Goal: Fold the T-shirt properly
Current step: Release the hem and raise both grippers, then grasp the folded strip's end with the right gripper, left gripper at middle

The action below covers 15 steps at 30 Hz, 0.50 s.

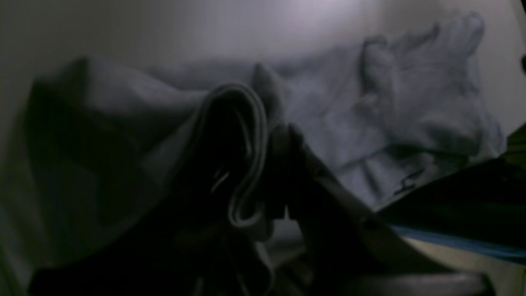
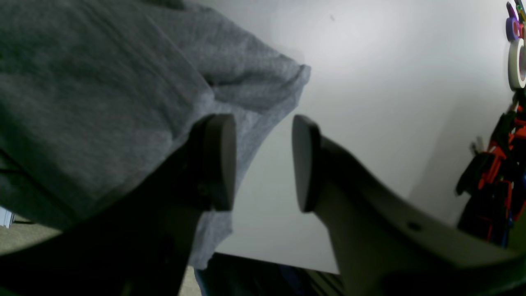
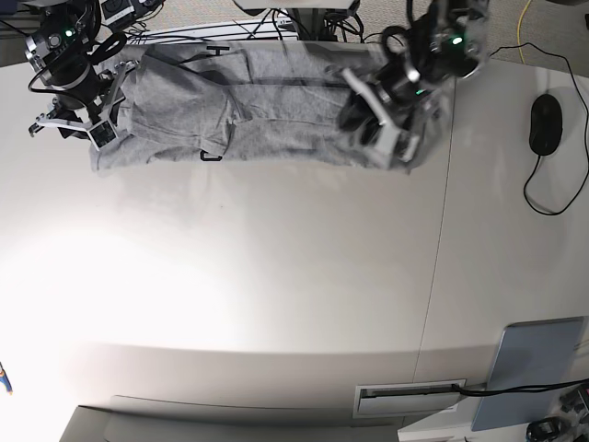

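L hand (image 1: 263,181) clamps bunched T-shirt (image 3: 248,120) edge; R hand (image 2: 263,162) part open, shirt just beside.

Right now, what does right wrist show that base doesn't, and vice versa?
Right wrist only: the right gripper seen close, jaws apart with nothing between them, beside the T-shirt edge; tape rolls at far right. Base only: the left gripper on the shirt's other end, a mouse, the shirt's full spread. Both: grey T-shirt on the white table.
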Tool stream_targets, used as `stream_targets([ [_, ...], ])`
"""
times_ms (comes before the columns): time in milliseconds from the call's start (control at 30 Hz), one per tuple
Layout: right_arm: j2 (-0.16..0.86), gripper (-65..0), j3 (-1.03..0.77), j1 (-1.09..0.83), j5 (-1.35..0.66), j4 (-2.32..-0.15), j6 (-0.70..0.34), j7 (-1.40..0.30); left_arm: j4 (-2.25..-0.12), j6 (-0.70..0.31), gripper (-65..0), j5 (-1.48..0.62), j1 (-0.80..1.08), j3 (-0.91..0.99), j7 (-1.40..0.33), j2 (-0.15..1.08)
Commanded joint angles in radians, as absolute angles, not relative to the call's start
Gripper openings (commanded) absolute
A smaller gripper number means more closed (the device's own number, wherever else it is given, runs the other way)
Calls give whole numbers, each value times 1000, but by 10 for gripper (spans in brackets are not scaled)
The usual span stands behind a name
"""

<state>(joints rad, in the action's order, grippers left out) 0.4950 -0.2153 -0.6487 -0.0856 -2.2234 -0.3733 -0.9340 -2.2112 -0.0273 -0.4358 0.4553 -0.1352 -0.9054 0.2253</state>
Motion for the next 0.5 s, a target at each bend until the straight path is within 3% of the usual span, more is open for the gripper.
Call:
stream_targets([
  [0, 508, -422, -224, -651, -78, -2237, -366, -919, -2211, -12, -650, -426, 443, -165, -889, 226],
  [200, 507, -422, -224, -651, -78, -2237, -366, -918, -2130, 11, -650, -397, 398, -276, -881, 226],
  [333, 507, -422, -224, -645, -78, -2237, -365, -914, -2122, -49, -376, -476, 369, -330, -836, 223],
  [467, 508, -422, -224, -638, -78, -2237, -354, -916, -2122, -117, -340, -509, 329, -350, -839, 174],
])
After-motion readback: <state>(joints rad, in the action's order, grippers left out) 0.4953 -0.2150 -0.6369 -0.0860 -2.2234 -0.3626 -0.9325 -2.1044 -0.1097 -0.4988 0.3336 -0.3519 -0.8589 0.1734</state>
